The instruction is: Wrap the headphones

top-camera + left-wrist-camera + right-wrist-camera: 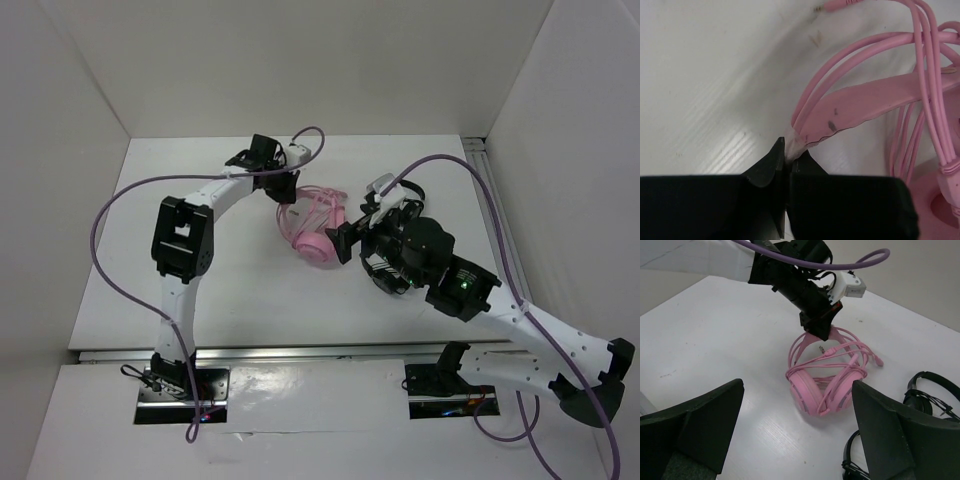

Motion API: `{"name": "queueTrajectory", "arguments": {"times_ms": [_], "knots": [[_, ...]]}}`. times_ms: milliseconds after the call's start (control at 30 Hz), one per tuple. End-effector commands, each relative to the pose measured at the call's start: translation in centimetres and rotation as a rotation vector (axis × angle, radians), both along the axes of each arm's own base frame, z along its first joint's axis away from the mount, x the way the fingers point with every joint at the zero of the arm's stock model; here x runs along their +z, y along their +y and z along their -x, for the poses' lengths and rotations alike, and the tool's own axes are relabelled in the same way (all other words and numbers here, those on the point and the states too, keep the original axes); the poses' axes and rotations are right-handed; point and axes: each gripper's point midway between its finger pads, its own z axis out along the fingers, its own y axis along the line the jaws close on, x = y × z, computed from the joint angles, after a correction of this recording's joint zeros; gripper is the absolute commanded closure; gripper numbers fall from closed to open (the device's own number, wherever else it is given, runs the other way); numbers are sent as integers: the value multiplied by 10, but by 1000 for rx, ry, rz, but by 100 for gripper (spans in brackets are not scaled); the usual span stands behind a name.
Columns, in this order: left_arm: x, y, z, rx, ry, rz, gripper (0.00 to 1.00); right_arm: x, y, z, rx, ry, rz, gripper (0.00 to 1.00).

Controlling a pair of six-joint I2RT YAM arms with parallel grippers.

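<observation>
No text, label, brand, number or sign can be read in any view. The headphones (865,107) show only a few dark scuff marks on the pink headband, at the centre of the left wrist view, and these form no letters. The white block (852,287) on the other arm's wrist, in the upper middle of the right wrist view, has small dark marks too small to read. A green light (462,284) glows on a black housing right of centre in the top view. It is a plain dot with no readable character.
</observation>
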Motion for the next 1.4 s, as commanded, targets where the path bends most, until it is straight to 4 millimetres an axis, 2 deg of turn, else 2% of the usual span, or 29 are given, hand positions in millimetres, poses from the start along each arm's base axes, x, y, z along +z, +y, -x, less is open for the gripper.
{"name": "queueTrajectory", "arguments": {"times_ms": [0, 33, 100, 133, 167, 233, 267, 300, 400, 433, 467, 500, 633, 700, 800, 833, 867, 900, 967, 1000, 1067, 1133, 1167, 1200, 1267, 1367], "knots": [[30, -41, -27, -129, -139, 97, 100, 2, 1, 5, 11, -10, 0, 5], [38, -44, -33, -147, -151, 95, 100, 2, 1, 5, 11, -10, 0, 5], [32, -42, -41, -167, -152, 82, 100, 0, 1, 5, 10, 1, 2, 5], [16, -42, -45, -190, -145, 59, 100, 0, 5, 9, 31, 2, 1, 5], [24, -45, -52, -208, -173, 65, 100, 0, 5, 9, 31, 2, 1, 5], [12, -32, -64, -212, -174, 49, 100, -3, 7, 13, 50, 8, 8, 5], [19, -31, -71, -214, -194, 67, 100, -5, 9, 16, 69, 16, 16, 5], [20, -20, -78, -208, -207, 70, 100, -8, 10, 17, 79, 25, 27, 5], [28, -10, -92, -229, -256, 91, 100, -10, 16, 22, 115, 36, 58, 5], [23, -1, -97, -229, -266, 78, 100, -8, 18, 21, 115, 36, 58, 5], [22, -5, -97, -243, -266, 94, 100, -14, 19, 20, 116, 44, 83, 5], [25, 0, -101, -247, -287, 95, 100, -14, 20, 21, 125, 45, 83, 5], [34, 1, -114, -276, -379, 65, 100, -21, 26, 22, 145, 57, 97, 5], [33, -14, -113, -314, -403, 58, 100, -28, 28, 22, 145, 67, 112, 5], [34, -24, -114, -346, -437, 32, 100, -28, 28, 22, 145, 68, 112, 3], [38, -25, -115, -346, -446, 33, 100, -28, 28, 22, 145, 68, 112, 3], [30, -25, -115, -346, -434, 32, 99, -28, 28, 22, 145, 68, 112, 3], [32, -27, -113, -366, -436, 37, 99, -28, 28, 22, 145, 68, 112, 3], [25, -33, -108, -383, -418, 46, 95, -28, 28, 22, 145, 68, 112, 3], [20, -33, -106, -383, -405, 45, 87, -28, 28, 22, 145, 68, 112, 3], [14, -31, -107, -374, -397, 34, 86, -28, 28, 22, 145, 68, 112, 3], [9, -30, -110, -350, -388, 31, 79, -32, 27, 22, 145, 73, 119, 3], [10, -30, -112, -350, -397, 32, 73, -29, 26, 23, 145, 68, 112, 3], [5, -36, -109, -349, -378, 41, 60, -29, 26, 23, 145, 68, 112, 3], [9, -36, -110, -342, -381, 47, 32, -31, 26, 22, 145, 67, 112, 3], [9, -45, -109, -331, -382, 41, 30, -31, 26, 22, 145, 68, 112, 3]]}}
